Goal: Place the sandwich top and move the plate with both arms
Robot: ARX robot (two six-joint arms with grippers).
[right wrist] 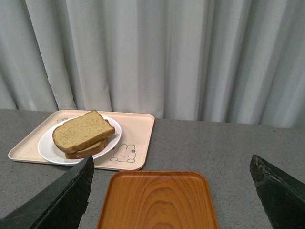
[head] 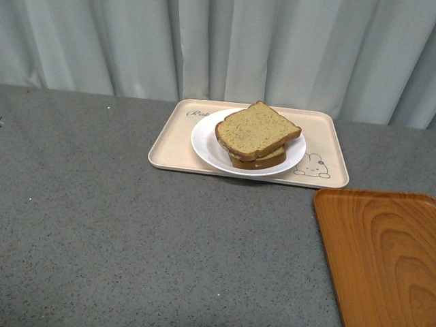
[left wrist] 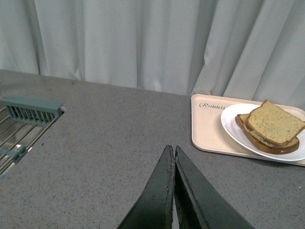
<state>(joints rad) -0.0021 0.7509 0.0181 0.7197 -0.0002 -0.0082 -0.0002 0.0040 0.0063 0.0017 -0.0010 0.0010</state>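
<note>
The sandwich top (head: pixel 257 129), a tan speckled slice, lies on a thicker bread slice on the white plate (head: pixel 204 146). The plate sits on the beige rabbit tray (head: pixel 174 139). Neither arm shows in the front view. In the left wrist view my left gripper (left wrist: pixel 172 149) is shut and empty over bare counter, well short of the tray (left wrist: pixel 207 136), plate (left wrist: pixel 233 129) and sandwich top (left wrist: pixel 274 123). In the right wrist view my right gripper (right wrist: pixel 171 164) is open and empty above the orange tray; the plate (right wrist: pixel 47 145) and sandwich top (right wrist: pixel 81 130) lie beyond its one jaw.
An orange wood-grain tray (head: pixel 381 252) lies at the front right, also in the right wrist view (right wrist: pixel 157 200). A grey curtain (head: pixel 218 48) hangs behind the grey counter (head: pixel 102 225). A metal rack with a teal part (left wrist: pixel 28 112) shows at the counter's left in the left wrist view.
</note>
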